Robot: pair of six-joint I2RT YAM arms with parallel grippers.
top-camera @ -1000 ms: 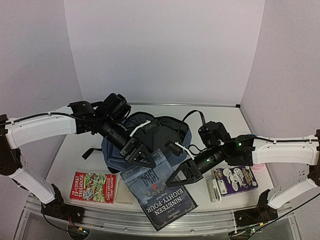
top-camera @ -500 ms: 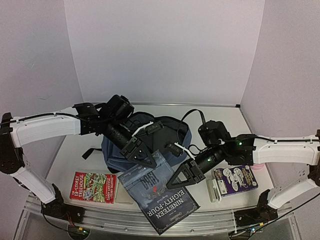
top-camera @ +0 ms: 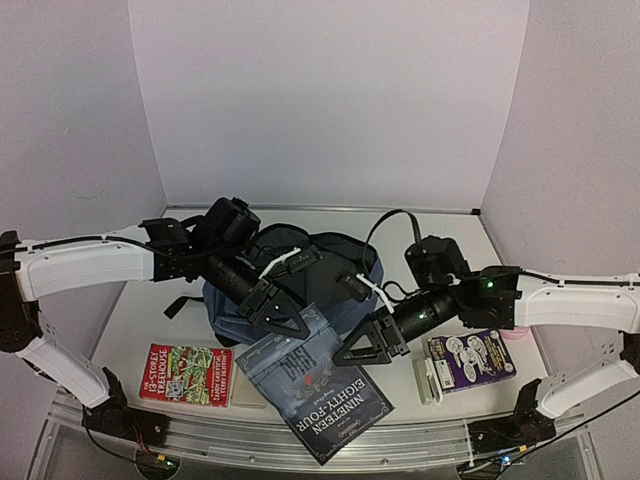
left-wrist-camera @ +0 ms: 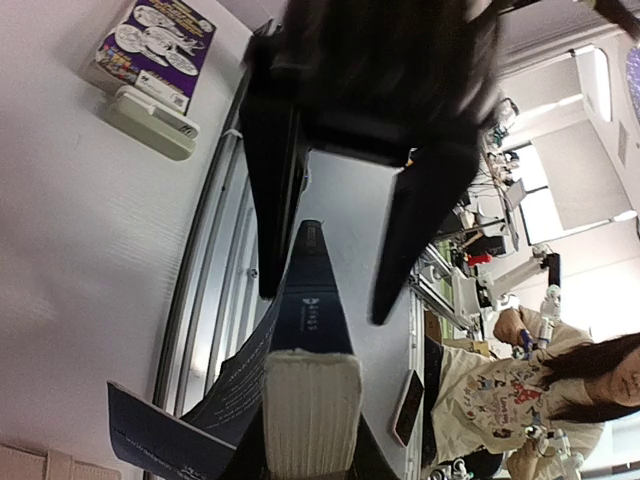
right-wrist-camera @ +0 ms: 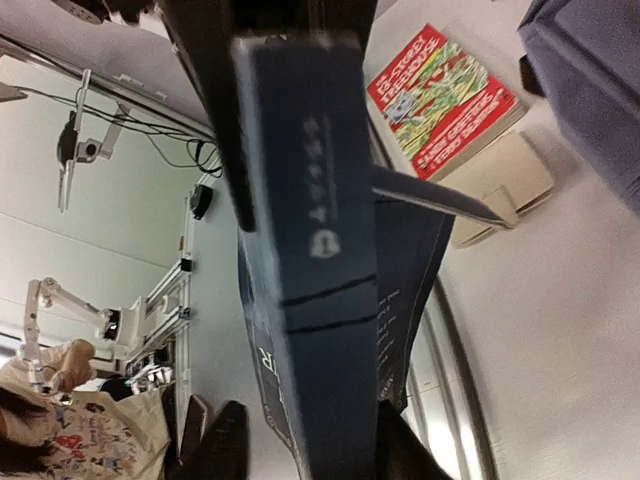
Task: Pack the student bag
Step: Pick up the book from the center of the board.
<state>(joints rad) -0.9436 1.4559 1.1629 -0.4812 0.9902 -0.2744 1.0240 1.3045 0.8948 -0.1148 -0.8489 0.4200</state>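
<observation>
First, left claw (top-camera: 288, 320) and right claw (top-camera: 356, 352) straddle the navy book (top-camera: 322, 388); only the left grips. I'd verify one hold before approaching the student bag (top-camera: 332, 278).

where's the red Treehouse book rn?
Red Treehouse book: top view, flat at the table's front-left, left of the dark blue book, in front of the student bag.

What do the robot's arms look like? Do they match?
Nearly. The left arm and right arm have white shells, black joints and a white cable near the wrist. The left tool and right tool are black, with two pointed fingers each. A green light glows on the right one.
</observation>
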